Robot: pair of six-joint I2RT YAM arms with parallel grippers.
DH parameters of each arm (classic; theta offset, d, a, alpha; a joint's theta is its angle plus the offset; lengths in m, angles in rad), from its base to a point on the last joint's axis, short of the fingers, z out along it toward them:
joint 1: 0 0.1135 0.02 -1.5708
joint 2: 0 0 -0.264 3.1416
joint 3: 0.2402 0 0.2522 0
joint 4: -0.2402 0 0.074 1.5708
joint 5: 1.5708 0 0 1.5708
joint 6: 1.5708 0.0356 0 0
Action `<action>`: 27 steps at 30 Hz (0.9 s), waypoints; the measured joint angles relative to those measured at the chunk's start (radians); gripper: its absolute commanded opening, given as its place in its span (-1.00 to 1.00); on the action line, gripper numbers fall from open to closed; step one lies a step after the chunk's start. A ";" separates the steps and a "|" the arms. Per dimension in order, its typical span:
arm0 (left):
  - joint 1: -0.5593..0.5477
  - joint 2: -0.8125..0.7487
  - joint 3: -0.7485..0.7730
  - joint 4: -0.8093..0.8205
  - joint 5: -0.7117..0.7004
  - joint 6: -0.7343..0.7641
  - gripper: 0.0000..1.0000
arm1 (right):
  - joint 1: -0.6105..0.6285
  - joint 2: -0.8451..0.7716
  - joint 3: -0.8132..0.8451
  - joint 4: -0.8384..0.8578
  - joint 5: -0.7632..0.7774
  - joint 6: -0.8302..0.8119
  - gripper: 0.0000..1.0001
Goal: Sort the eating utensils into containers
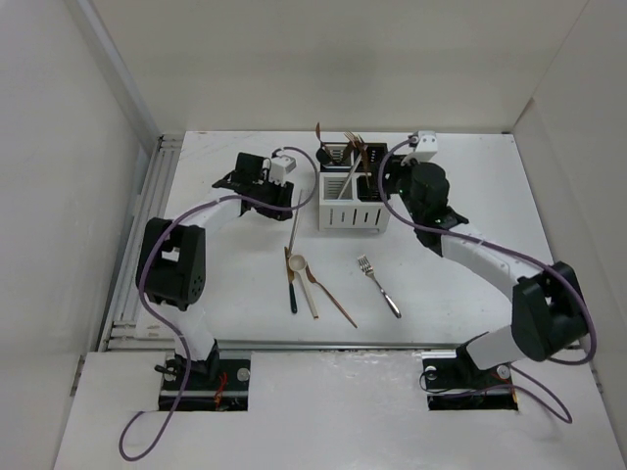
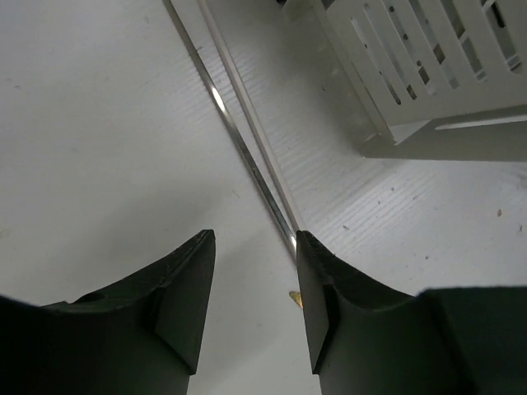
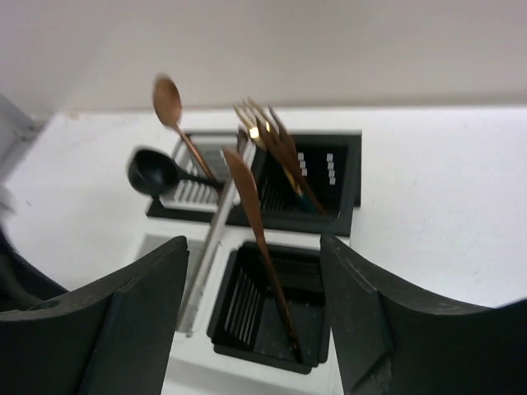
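White counter (image 1: 245, 294), white walls. Saw the caddy (image 1: 351, 211) at the far middle, right fingers (image 3: 148, 304) spread wide above it, holding nothing. Found left fingers (image 2: 185, 304) parted and empty, chopsticks (image 2: 239, 123) flat on the counter just off one tip, long axis running straight away. Judged the left arm nearer.

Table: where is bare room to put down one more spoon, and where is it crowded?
Free: the patch between the left arm and the loose utensils; also right of the fork, before the right arm. Crowded: around the caddy, with both arms close.
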 measured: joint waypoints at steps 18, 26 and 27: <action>-0.050 0.242 0.205 -0.081 -0.092 0.000 -0.30 | -0.028 -0.270 -0.008 -0.068 0.124 -0.094 0.54; -0.071 0.257 0.212 -0.095 -0.116 0.003 -0.27 | -0.039 -0.309 -0.059 -0.080 0.140 -0.101 0.54; -0.073 0.257 0.212 -0.098 -0.127 0.003 -0.27 | -0.040 -0.309 -0.062 -0.081 0.141 -0.101 0.54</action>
